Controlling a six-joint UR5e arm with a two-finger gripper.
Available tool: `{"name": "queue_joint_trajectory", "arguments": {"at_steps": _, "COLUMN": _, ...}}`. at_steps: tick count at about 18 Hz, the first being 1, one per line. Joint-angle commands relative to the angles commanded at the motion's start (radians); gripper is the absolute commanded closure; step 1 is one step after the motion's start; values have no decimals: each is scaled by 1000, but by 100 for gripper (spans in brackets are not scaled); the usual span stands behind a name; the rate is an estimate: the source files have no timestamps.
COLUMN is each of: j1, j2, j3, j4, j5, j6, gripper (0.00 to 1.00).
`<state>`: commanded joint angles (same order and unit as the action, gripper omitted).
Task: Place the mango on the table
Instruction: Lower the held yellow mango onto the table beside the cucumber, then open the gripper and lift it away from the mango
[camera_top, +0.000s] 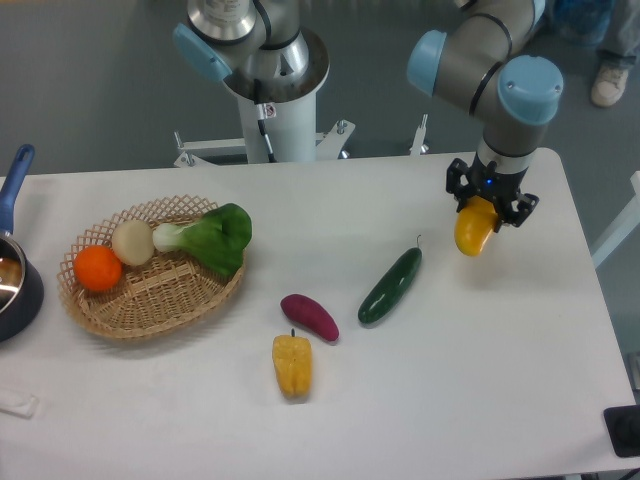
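Gripper (487, 205) is closed on the upper end of the mango (473, 230), which hangs tilted, lower tip toward the camera's left, over the right part of the table (480, 380), past the tip of the cucumber (391, 286). Whether the tip touches the tabletop cannot be told from this angle. Judged handling: smooth, rounded skin, likely slippery; moderately heavy for its size; firm but bruisable, so a hard squeeze or a drop is unwise. A hold across the plump middle would be steadier than the present end grip, which lets it swing. Once released it will probably roll or rock. Hidden: the top of the mango sits inside the jaws, the finger contact is not visible, and the pot (15, 280) at left is cut off by the frame.
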<state>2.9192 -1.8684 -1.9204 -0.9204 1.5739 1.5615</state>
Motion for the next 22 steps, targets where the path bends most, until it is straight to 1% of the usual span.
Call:
{"name": "queue_joint_trajectory", "arguments": {"at_steps": 3, "j1": 0, "j2": 0, "j3": -29, "j4": 0, "j5": 0, "j6": 9, "gripper": 61}}
{"name": "queue_joint_trajectory", "arguments": {"at_steps": 5, "j1": 0, "j2": 0, "j3": -49, "j4": 0, "j5": 0, "j6": 17, "gripper": 46}}
{"name": "queue_joint_trajectory", "arguments": {"at_steps": 8, "j1": 2, "j2": 0, "j3": -55, "j4": 0, "j5": 0, "j6": 22, "gripper": 3}}
{"name": "queue_joint_trajectory", "arguments": {"at_steps": 9, "j1": 2, "j2": 0, "j3": -55, "j4": 0, "j5": 0, "j6": 22, "gripper": 0}}
{"name": "queue_joint_trajectory", "arguments": {"at_steps": 14, "j1": 2, "j2": 15, "j3": -52, "j4": -2, "j5": -31, "j6": 20, "gripper": 0}}
{"name": "queue_joint_trajectory", "arguments": {"at_steps": 16, "j1": 15, "j2": 37, "j3": -43, "j4": -2, "j5": -31, "j6": 22, "gripper": 0}}
{"name": "queue_joint_trajectory", "arguments": {"at_steps": 19, "j1": 32, "j2": 77, "j3": 0, "j4": -3, "j5": -28, "j6": 22, "gripper": 0}}
{"name": "queue_joint_trajectory", "arguments": {"at_steps": 22, "j1": 38, "j2": 84, "j3": 63, "j4": -17, "j5": -28, "j6": 19, "gripper": 0}}
